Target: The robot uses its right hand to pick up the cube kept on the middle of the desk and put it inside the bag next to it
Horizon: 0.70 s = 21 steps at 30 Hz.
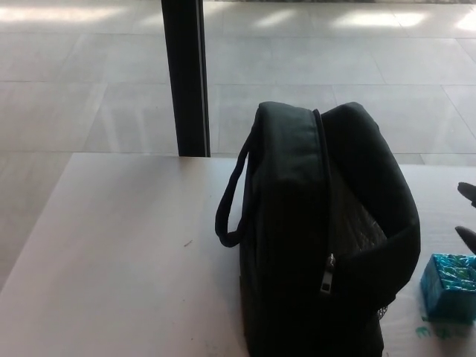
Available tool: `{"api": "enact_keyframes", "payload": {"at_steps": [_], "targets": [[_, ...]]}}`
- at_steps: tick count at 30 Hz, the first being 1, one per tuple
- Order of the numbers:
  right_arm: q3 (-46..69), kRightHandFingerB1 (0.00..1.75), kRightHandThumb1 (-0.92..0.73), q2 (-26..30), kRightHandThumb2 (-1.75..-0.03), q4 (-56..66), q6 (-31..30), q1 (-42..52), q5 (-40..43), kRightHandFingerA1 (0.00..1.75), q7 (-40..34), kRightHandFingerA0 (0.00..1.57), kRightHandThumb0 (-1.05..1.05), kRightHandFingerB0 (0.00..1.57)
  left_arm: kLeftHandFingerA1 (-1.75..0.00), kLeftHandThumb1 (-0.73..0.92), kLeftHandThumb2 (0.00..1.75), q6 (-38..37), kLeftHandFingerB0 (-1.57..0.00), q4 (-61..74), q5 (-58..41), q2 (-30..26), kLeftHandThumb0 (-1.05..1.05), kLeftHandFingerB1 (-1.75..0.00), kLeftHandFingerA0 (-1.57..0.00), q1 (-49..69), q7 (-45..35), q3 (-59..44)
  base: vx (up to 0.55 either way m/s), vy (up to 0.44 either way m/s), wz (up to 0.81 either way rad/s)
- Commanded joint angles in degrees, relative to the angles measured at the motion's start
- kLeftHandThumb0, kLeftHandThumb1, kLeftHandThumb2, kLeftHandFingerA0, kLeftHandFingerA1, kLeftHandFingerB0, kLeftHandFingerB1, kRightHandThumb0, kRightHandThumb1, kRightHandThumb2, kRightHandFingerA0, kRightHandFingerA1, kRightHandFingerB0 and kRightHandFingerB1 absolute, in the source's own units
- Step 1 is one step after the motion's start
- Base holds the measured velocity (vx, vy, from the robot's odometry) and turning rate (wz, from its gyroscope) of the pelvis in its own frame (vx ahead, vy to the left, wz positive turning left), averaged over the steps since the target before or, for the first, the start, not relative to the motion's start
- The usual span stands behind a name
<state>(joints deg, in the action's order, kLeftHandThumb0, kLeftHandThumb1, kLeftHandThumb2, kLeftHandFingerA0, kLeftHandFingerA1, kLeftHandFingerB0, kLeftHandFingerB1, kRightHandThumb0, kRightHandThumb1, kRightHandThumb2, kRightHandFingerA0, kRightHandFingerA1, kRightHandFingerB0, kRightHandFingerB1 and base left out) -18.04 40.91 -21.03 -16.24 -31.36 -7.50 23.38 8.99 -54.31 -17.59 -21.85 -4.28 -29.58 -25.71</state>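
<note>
You see the cube (pixel 448 287) on the worktop (pixel 126 253), just right of the bag (pixel 320 238); right hand (pixel 467 216) above it, fingers' state unreadable.

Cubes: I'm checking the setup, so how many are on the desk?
1: a shiny teal foil-wrapped cube on the desk right of the black fabric bag. Others may be hidden behind it.

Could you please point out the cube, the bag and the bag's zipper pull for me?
cube (pixel 448 287), head view, on its blue foil front face.
bag (pixel 286 223), head view, on its black side panel.
zipper pull (pixel 326 274), head view, on the metal tab hanging at the opening.
</note>
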Motion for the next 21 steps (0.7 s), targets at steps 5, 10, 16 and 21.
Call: {"api": "enact_keyframes", "payload": {"at_steps": [5,10,16,21], "targets": [[-4.33,0.05,-0.78,1.49,-1.16,-5.08,4.13,-4.60,-10.57,0.09,-0.58,0.00,-1.05,0.00,-0.49,0.67,0.60,0.59,-0.31,-0.28,0.01,-2.37,-0.67,-0.39,-0.33,-0.08,-0.17,0.50,0.00,0.000,0.00],[-5.18,0.06,-0.75,1.93,-1.17,-2.60,5.96,-2.51,-12.15,0.09,1.28,0.00,-1.05,0.00,-0.49,0.68,0.60,0.39,-0.32,-0.52,0.00,-2.47,-0.65,-0.39,-0.34,0.06,0.02,0.68,0.00,0.000,0.00],[-6.69,0.05,-0.72,3.06,-1.12,-0.98,5.58,-1.40,-14.54,0.09,5.64,0.00,-1.05,0.00,-0.49,0.67,0.60,0.48,-0.31,-0.38,-0.46,-2.54,-0.65,-0.39,-0.32,0.22,-0.11,0.42,0.00,0.000,0.00],[-6.00,0.04,-0.68,3.27,-1.12,-0.78,6.14,-0.40,-14.54,0.08,7.35,0.00,-1.05,0.00,-0.48,0.68,0.60,0.05,-0.32,-0.97,-0.11,-2.69,-0.66,-0.38,-0.33,-0.04,0.07,0.59,0.00,0.000,0.00]]}}
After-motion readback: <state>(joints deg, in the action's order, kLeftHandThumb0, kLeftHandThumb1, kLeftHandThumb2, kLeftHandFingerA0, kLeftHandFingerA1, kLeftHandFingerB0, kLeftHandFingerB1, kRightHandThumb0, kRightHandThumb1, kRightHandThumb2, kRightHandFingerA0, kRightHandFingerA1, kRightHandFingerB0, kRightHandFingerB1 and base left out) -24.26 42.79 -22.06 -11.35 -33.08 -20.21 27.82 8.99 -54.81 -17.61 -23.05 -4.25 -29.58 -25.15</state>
